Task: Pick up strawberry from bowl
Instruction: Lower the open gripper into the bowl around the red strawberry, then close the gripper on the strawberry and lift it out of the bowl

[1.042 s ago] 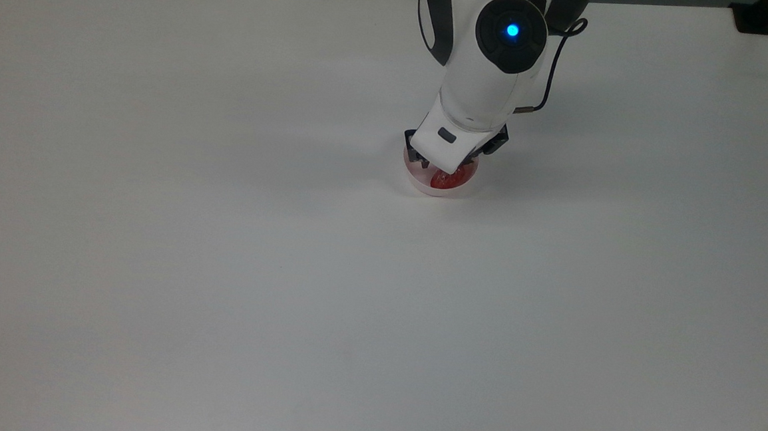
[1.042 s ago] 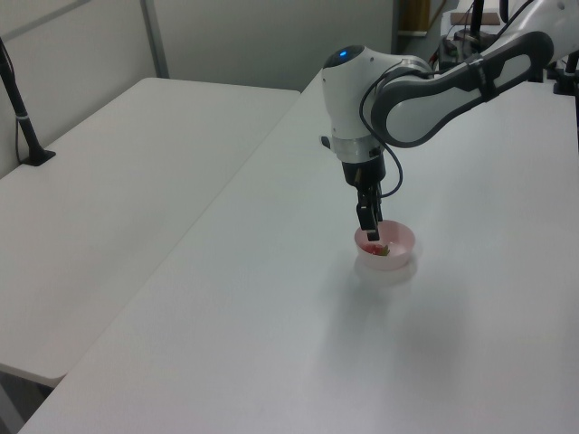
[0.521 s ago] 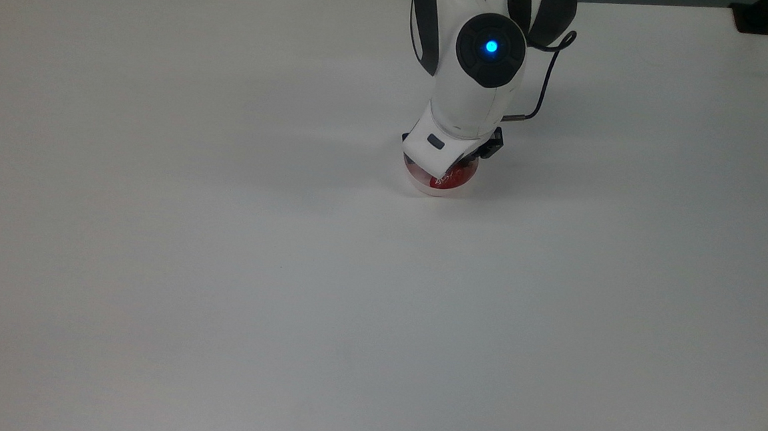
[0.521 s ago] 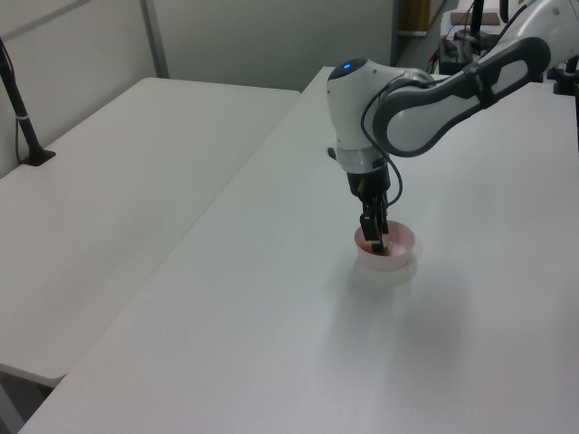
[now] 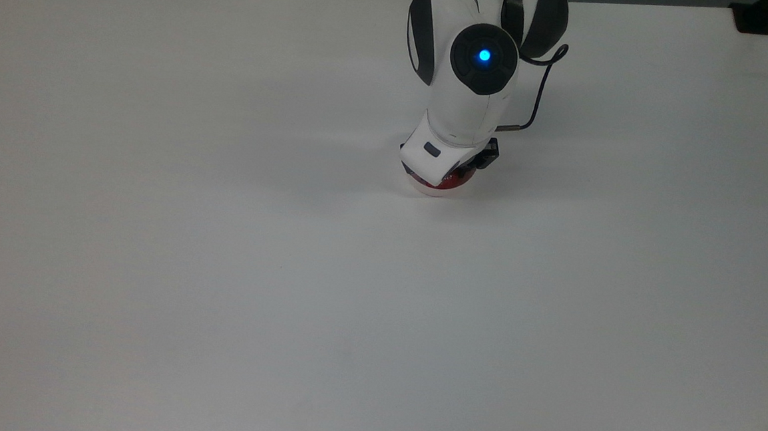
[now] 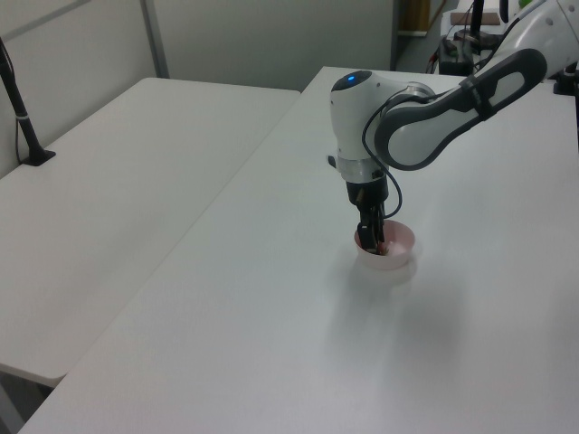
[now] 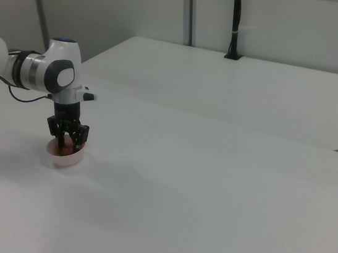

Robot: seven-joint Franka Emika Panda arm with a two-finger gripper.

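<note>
Gripper (image 7: 66, 144) is down inside the small round pale pink plastic bowl (image 6: 401, 259), black fingers spread apart either side of what's in there, not clamped on anything as far as I can tell. Directly under and between the fingertips sits the little glossy red strawberry (image 5: 454, 180); from the top view just a red sliver peeks out beneath the wrist.

If I were doing this step, I'd centre the berry between the pads, close gently on its middle, then lift straight up so the light bowl doesn't tip or tag along.

Bowl holds the strawberry and nothing else I can make out. It sits on the plain white table (image 5: 221, 265).
</note>
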